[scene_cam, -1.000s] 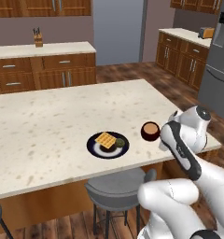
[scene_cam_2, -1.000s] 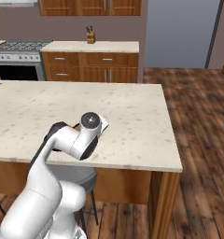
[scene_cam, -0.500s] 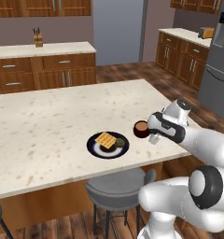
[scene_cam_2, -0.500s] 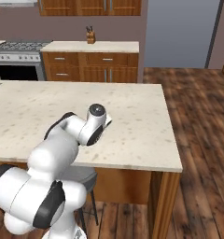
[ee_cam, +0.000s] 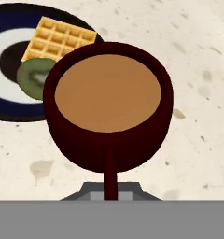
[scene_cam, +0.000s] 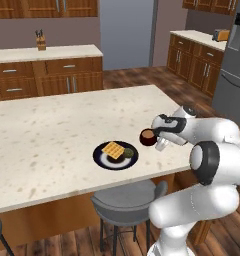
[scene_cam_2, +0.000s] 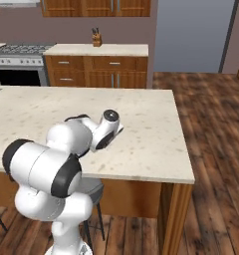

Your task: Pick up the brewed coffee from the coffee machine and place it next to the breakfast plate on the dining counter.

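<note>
The brewed coffee [scene_cam: 148,136], a small dark red mug of brown liquid, sits low over the dining counter [scene_cam: 52,130], just right of the breakfast plate [scene_cam: 115,155]. My gripper [scene_cam: 158,137] is shut on its side handle from the right. Whether the mug's base touches the stone I cannot tell. Seen from the hand, the mug [ee_cam: 109,93] is close up, its handle running down toward the fingers. Behind it to the upper left is the dark plate [ee_cam: 6,109] with a waffle [ee_cam: 58,39] and a green slice [ee_cam: 32,77]. The coffee machine is out of view.
A grey stool [scene_cam: 129,202] stands under the counter's near edge. The counter's right end [scene_cam_2: 183,174] is close to the arm. A back counter holds a knife block [scene_cam: 40,40]. A fridge [scene_cam: 234,60] stands at the right and a stove [scene_cam_2: 17,55] at the far left.
The arm has carried the mug a little left toward the plate, and its elbow has risen. The plate has not moved.
</note>
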